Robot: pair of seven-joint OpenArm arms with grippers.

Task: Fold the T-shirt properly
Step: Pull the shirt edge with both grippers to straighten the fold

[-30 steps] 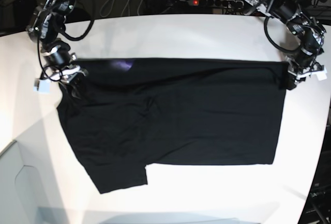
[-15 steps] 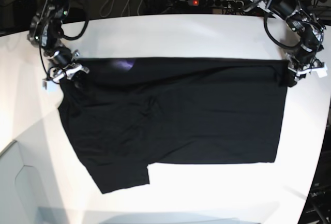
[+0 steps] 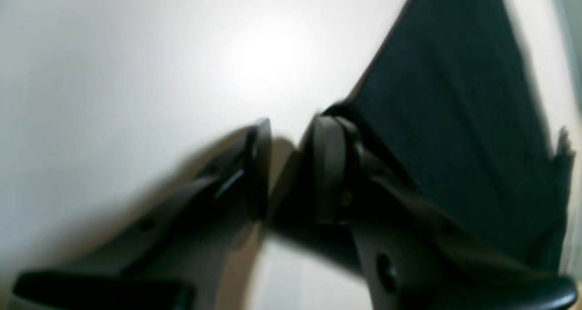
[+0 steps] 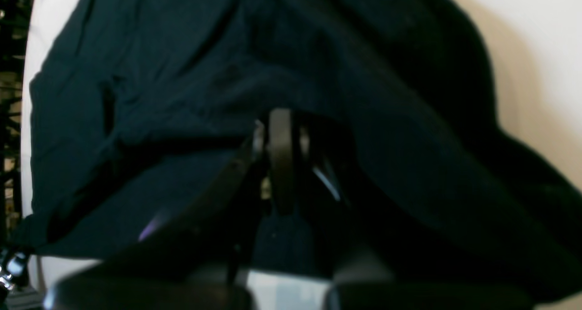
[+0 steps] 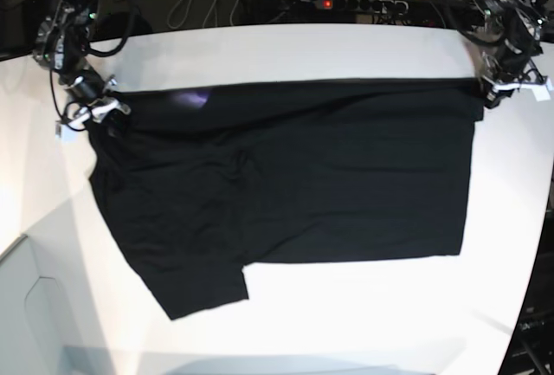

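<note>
base view: the right gripper pinches a t-shirt (image 5: 303,184) corner, the left is part open at the other.

Both arms are built from black segmented links with exposed black cables looped alongside the joints. Each wrist carries a white block. The left gripper (image 3: 291,132) and right gripper (image 4: 282,132) have slim, dark, smooth-faced fingers.

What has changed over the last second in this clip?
Both end effectors, right and left, moved toward the far side of the table, dragging the T-shirt's top edge with them. The right one closed on the cloth. The shirt's lower part stayed flat.
</note>
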